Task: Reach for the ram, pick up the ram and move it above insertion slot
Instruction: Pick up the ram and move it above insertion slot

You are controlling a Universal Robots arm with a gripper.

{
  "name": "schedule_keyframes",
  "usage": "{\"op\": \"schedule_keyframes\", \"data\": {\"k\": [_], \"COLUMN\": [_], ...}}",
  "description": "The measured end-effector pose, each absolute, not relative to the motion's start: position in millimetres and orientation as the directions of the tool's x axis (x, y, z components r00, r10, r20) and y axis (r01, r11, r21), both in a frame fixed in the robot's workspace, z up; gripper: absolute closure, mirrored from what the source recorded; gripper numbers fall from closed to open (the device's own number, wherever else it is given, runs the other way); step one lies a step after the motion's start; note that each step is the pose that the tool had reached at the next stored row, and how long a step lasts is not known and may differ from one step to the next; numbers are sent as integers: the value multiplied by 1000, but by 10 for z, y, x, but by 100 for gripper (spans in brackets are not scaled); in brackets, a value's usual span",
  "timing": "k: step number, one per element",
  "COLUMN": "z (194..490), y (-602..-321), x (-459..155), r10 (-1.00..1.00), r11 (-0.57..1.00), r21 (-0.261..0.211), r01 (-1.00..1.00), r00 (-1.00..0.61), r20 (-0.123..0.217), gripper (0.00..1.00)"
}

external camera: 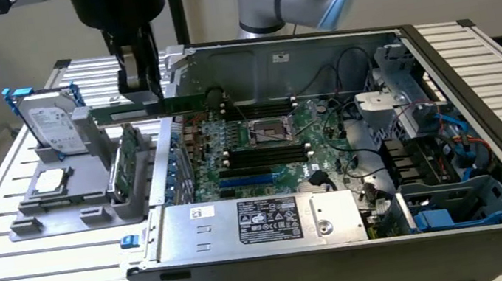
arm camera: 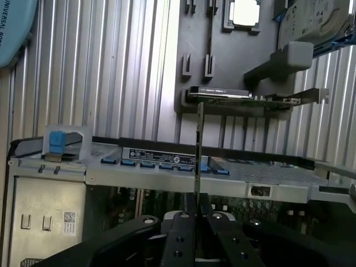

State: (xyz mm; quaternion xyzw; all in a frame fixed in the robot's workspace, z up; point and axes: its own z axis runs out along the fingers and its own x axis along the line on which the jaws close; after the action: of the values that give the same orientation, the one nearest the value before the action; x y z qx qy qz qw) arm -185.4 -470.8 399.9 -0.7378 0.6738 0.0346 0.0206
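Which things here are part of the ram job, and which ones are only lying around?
Part of the job:
- ram, held in the gripper, lifted over the case edge
- motherboard slots in the open computer case

Only lying around:
- hard drive standing in the grey holder
- processor chip
- wider green card

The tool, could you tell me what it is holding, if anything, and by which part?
The tool is shut on the long, thin green ram stick, gripping it near the middle, with the rest of the stick extending out on both sides of the fingers.
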Motion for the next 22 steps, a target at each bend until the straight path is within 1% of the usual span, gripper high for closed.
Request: {"op": "schedule_keyframes", "data": {"k": [7, 13, 18, 22], "z": [4001, 3998, 3975, 3948], "y": [-4708, -4687, -4613, -4500], "x": [-1536, -1264, -1041, -911], "r10": [-992, -991, -991, -991], "r11": [-91, -91, -91, -91], "r21": [15, 15, 15, 15], "r01": [-996, -996, -996, -996], "r00": [90, 90, 90, 90], "r20": [-94, -95, -95, -95], "gripper": [86, 86, 86, 86]}}
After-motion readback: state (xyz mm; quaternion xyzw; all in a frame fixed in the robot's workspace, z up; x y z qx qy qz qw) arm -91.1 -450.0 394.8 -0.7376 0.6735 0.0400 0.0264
